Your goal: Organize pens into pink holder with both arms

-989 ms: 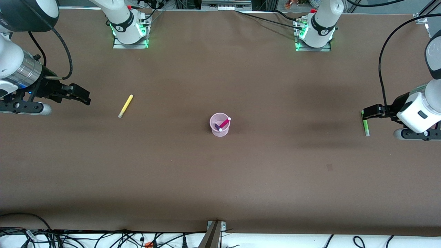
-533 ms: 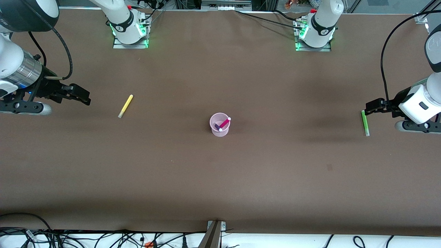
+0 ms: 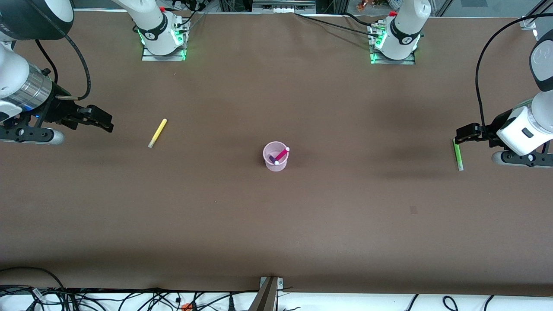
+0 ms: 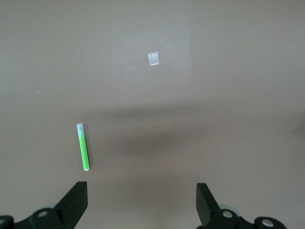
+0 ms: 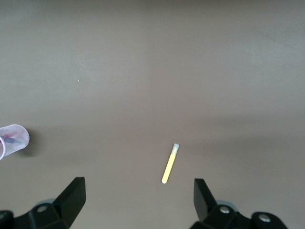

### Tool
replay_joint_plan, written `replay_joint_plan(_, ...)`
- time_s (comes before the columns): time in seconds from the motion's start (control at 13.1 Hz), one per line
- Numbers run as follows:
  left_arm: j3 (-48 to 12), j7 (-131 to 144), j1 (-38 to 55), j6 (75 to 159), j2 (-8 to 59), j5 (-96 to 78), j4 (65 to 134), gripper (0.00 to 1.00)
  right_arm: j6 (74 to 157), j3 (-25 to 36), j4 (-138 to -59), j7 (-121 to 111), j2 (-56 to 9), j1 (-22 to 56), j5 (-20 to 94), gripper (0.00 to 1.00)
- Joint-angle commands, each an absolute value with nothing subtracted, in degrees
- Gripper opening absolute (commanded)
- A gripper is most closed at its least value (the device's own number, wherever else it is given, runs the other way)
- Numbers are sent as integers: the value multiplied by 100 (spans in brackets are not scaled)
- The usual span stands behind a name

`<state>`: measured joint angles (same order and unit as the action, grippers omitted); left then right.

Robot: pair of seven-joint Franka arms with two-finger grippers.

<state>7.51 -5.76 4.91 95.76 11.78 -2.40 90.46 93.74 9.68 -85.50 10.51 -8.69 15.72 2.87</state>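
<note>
Item: pink holder (image 3: pixel 275 156), mid-frame in the front view, magenta pen (image 3: pixel 282 154) and purple pen (image 3: pixel 273 160) inside.

Yellow pen (image 3: pixel 157 133) lies at left-centre; green pen (image 3: pixel 458 154) at right edge.

Left gripper (image 3: pixel 463 134) hangs over the green pen's upper end, fingers spread; right gripper (image 3: pixel 100 121) waits at the left edge, fingers spread (nothing held).

We judge an off-centre descent could roll the green pen.

Bare table (image 3: pixel 345 216) gives wide room.
</note>
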Motion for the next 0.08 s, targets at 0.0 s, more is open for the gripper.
replay_joint_plan(0.0, 721, -615, 448, 9598, 1134, -220, 9106, 100, 9352, 949, -8543, 976, -844, 1538, 290, 100)
